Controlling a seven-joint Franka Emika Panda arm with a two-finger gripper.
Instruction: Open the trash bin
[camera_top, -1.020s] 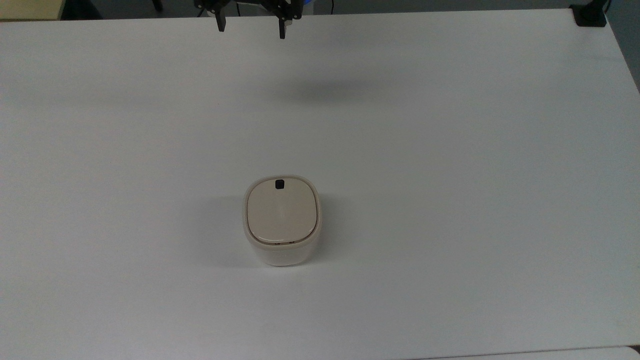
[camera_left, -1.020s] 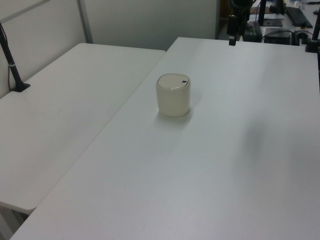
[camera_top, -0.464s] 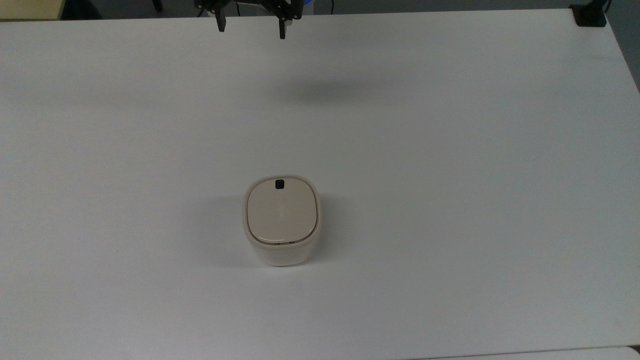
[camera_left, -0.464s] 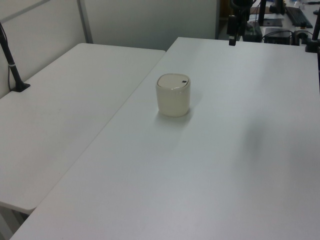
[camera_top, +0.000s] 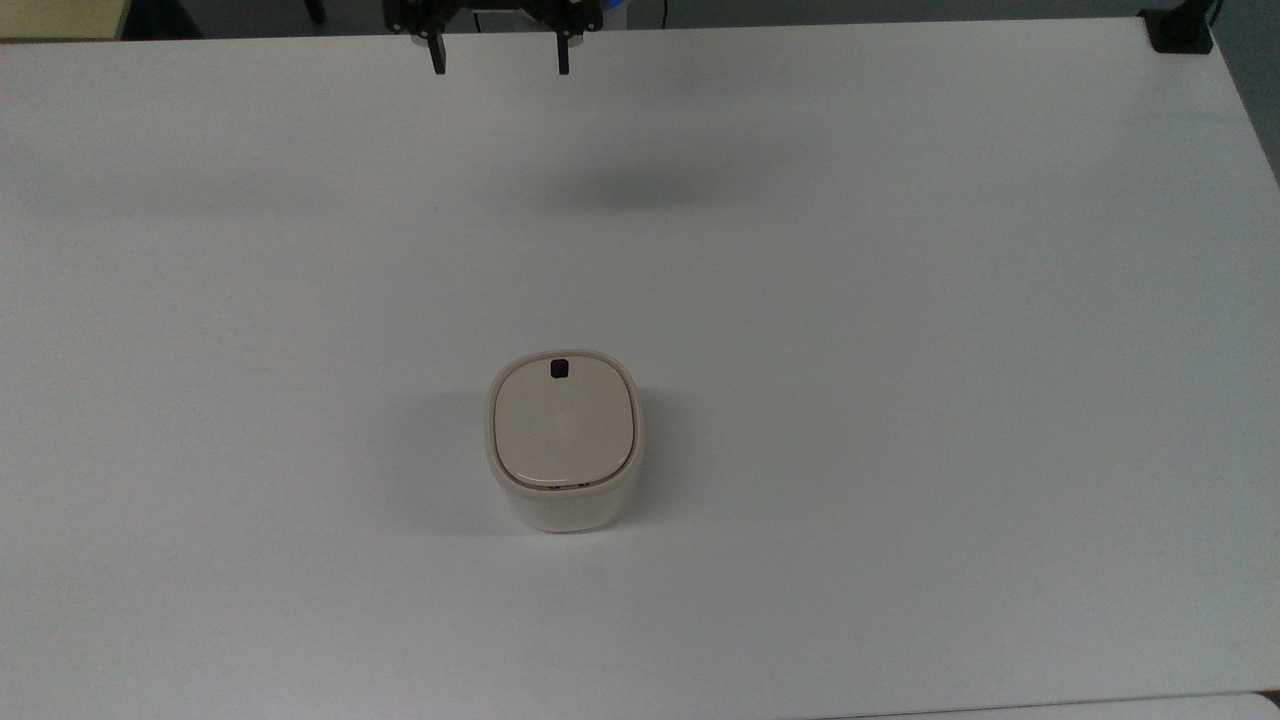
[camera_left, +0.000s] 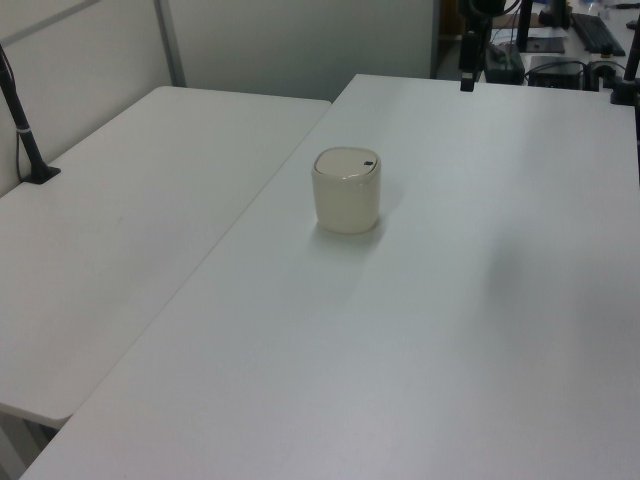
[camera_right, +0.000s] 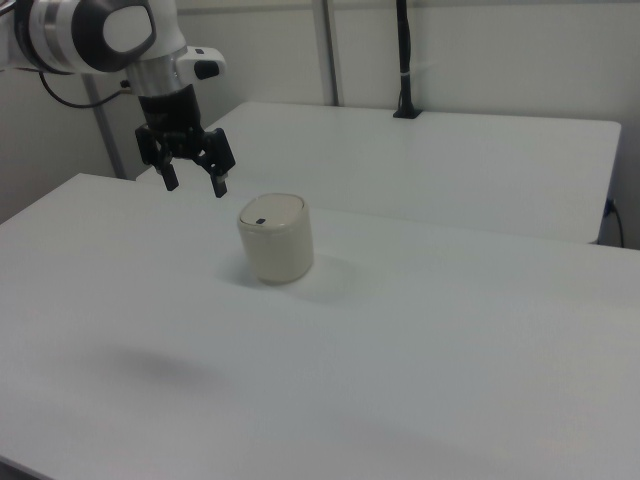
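The trash bin (camera_top: 563, 440) is a small cream-white tub with a beige lid lying flat and shut, a black button (camera_top: 559, 369) near its far edge in the top view. It also stands mid-table in the left view (camera_left: 347, 190) and the right view (camera_right: 276, 237). My gripper (camera_top: 497, 62) hangs open high above the table's far edge in the top view, well away from the bin, with nothing between its fingers. In the right view the gripper (camera_right: 195, 182) hovers up and to the bin's left. One black finger (camera_left: 466, 78) hangs at the top of the left view.
The bin stands on a wide white table (camera_top: 900, 300). A second white table (camera_left: 130, 230) adjoins it in the left view, with a black post (camera_left: 25, 140) clamped on it. A black clamp (camera_top: 1180, 30) sits at the table's far right corner in the top view.
The gripper has stayed in about the same place in the top view and is still wide open. The bin and its lid have not moved.
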